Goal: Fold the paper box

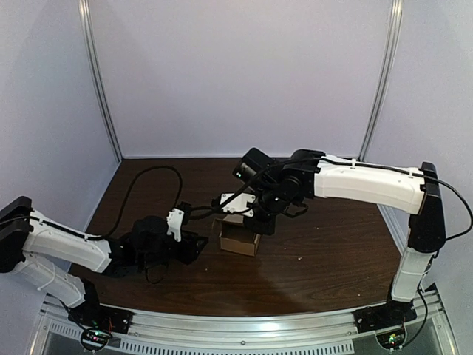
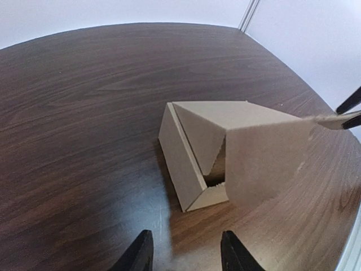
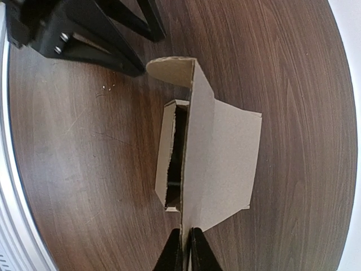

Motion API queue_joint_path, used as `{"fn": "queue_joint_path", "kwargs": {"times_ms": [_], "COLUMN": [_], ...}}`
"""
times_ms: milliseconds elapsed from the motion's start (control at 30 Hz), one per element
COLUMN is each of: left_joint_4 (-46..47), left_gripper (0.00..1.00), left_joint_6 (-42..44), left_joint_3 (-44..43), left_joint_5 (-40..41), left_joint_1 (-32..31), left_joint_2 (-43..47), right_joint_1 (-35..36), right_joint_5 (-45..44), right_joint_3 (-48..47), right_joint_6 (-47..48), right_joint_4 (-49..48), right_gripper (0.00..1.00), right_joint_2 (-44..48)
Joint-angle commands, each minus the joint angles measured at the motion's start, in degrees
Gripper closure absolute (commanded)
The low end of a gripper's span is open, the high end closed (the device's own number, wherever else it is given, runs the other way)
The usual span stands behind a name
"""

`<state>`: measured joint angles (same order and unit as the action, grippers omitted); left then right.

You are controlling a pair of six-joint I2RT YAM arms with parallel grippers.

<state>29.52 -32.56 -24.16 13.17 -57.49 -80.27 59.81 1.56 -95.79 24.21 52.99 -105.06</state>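
Note:
A brown paper box stands on the dark wooden table, partly folded, with its lid flap raised. In the right wrist view the box lies below and the lid flap runs edge-on up to my right gripper, which is shut on the flap's edge. The left wrist view shows the box straight ahead, its lid flap lifted at the right by the right fingertips. My left gripper is open, a short way left of the box, touching nothing.
The left arm's black wrist lies low on the table left of the box. A black cable loops across the table behind it. White walls enclose the table at the back and sides.

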Motion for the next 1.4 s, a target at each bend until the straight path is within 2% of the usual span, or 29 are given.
{"fn": "queue_joint_path", "kwargs": {"times_ms": [0, 133, 233, 300, 400, 567, 800, 1133, 1267, 1367], "left_joint_4": [-9.69, -21.68, -25.96, -26.13, -22.15, -13.97, -15.82, -17.38, -17.00, -15.16], "left_gripper": [0.56, 0.53, 0.48, 0.45, 0.42, 0.40, 0.40, 0.41, 0.42, 0.42], "left_joint_6": [-1.86, 1.70, 5.79, 7.44, 7.91, 7.18, 8.11, 8.92, 9.50, 9.89], "left_joint_3": [3.14, 2.85, 1.45, -0.05, -2.75, -11.06, -23.45, -26.37, -26.44, -25.95], "left_joint_5": [2.57, 6.50, 11.47, 13.31, 12.58, 5.56, -0.74, -2.55, -1.98, -2.07], "left_joint_1": [-0.46, -0.43, -0.42, -0.31, 0.40, 1.15, 1.64, 1.72, 1.72, 1.89], "left_joint_2": [13.02, 24.44, 28.85, 28.20, 22.24, 5.22, -9.86, -17.15, -19.61, -21.90], "right_joint_1": [0.20, 0.22, 0.22, 0.22, 0.24, -0.07, -1.49, -6.02, -11.95, -17.59], "right_joint_5": [2.51, 8.65, 12.45, 13.37, 13.86, 14.09, 13.63, 17.90, 21.09, 26.54], "right_joint_3": [2.95, 5.95, 6.74, 6.31, 5.31, 4.51, 5.00, 4.52, 3.25, 2.71], "right_joint_6": [0.53, -1.08, -1.88, -2.34, -2.01, -1.77, -1.06, -0.90, -3.80, -7.36], "right_joint_4": [0.58, 0.36, 0.62, 0.60, 0.26, 0.31, 1.00, 3.21, 0.92, -2.33], "right_gripper": [0.86, 0.68, 0.58, 0.53, 0.47, 0.44, 0.37, 0.34, 0.38, 0.46], "right_joint_2": [0.29, -1.92, -4.48, -6.05, -7.65, -7.71, -2.58, 3.05, 2.57, 0.69]}}
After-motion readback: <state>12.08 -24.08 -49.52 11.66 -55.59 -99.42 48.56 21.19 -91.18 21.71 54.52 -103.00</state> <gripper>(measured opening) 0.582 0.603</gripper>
